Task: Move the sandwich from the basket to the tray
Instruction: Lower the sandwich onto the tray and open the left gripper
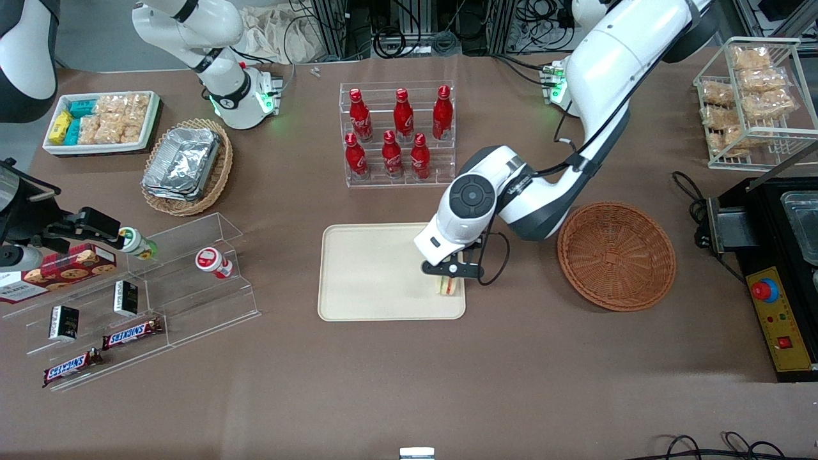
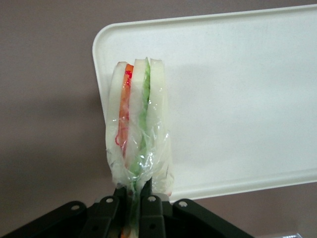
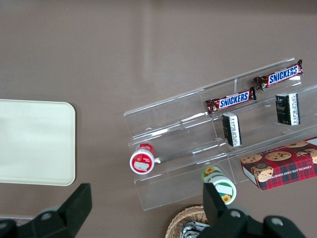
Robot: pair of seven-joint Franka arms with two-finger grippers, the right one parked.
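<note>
Hiding sandwich [image 1: 449, 287] base (wrapped): claw [image 2: 132, 198]

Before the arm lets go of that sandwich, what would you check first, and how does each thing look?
1. Hand grips the sandwich: ok, its fingers are shut on the wrapped lower end.
2. Sandwich out of the basket: ok, the basket holds nothing.
3. Hand above the tray: ok, but close to the corner nearest the basket.
4. Landing spot on the tray bare: ok.
5. Sandwich already touching the tray: cannot tell.
6. Sandwich fully inside the rim: cannot tell; the wrist view shows it over the tray's edge.
</note>
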